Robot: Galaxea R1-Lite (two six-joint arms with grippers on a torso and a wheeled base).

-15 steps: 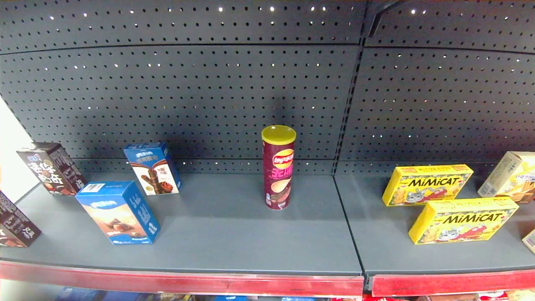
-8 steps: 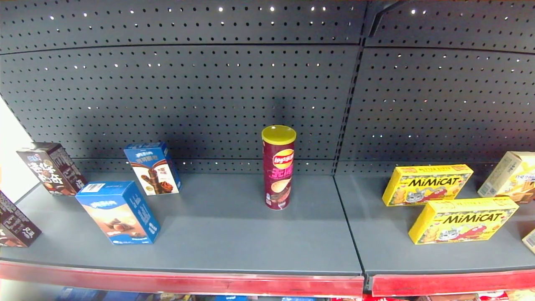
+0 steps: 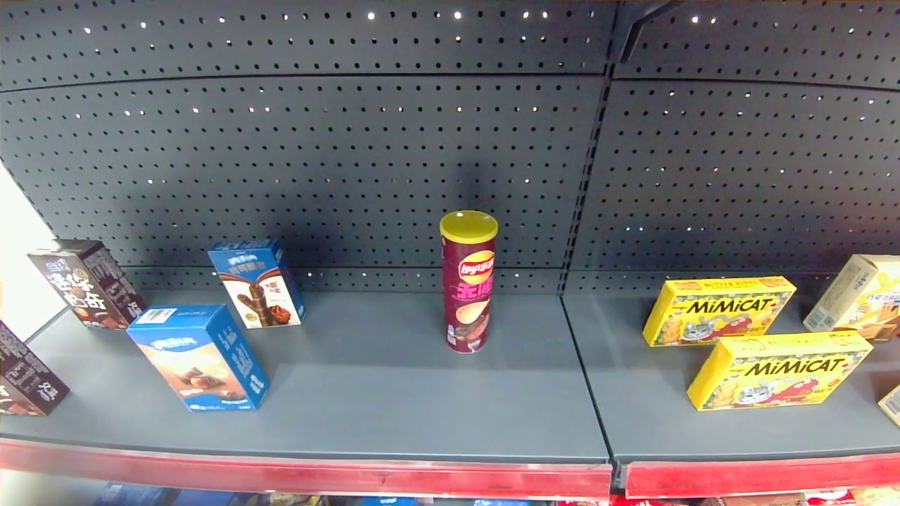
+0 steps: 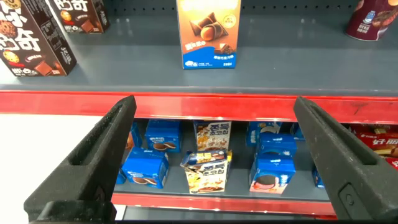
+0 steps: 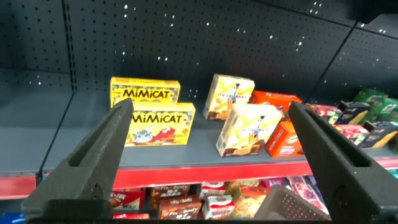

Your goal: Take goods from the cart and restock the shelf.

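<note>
Nothing has moved: I see one chip can (image 3: 469, 281) mid-frame on the shelf (image 3: 394, 400), two blue boxes (image 3: 199, 357) (image 3: 256, 283) left, two yellow boxes (image 3: 718, 310) (image 3: 779, 370) right; left claw (image 4: 213, 102) and right claw (image 5: 211, 104) gape empty.

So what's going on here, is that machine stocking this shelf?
It is a restocking robot facing a dark shelf, but at this moment it is handling nothing. Its left hand and right hand are both open and empty, held out in front of the shelf. On the shelf a tall chip can stands upright in the middle, with blue boxes on the robot's left and yellow boxes on its right.
</note>
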